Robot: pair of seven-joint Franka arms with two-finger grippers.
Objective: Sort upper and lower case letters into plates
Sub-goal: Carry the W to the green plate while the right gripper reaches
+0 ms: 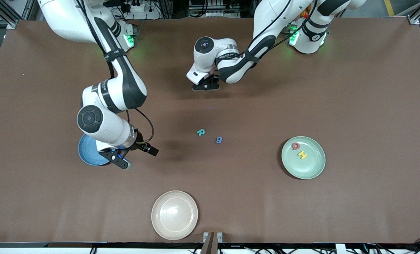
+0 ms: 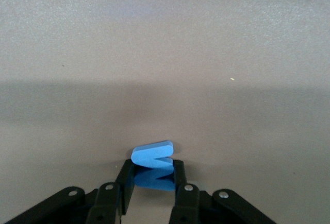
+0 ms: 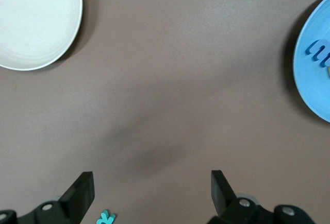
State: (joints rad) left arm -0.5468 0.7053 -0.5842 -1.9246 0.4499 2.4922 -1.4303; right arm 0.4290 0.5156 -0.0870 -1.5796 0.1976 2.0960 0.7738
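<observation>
My left gripper is low over bare table and shut on a blue letter M, held on edge between its fingertips; its own view shows this. My right gripper is open and empty over the table beside the sky blue plate, which the arm partly hides. That plate holds a blue letter. A teal R and a blue g lie mid-table; the R shows between the right gripper's fingers. The mint plate holds a red Q and a yellow H.
A cream-beige plate sits near the table's front edge, nearer to the front camera than the loose letters; it also shows in the right wrist view. The brown table is bare toward the left arm's end apart from the mint plate.
</observation>
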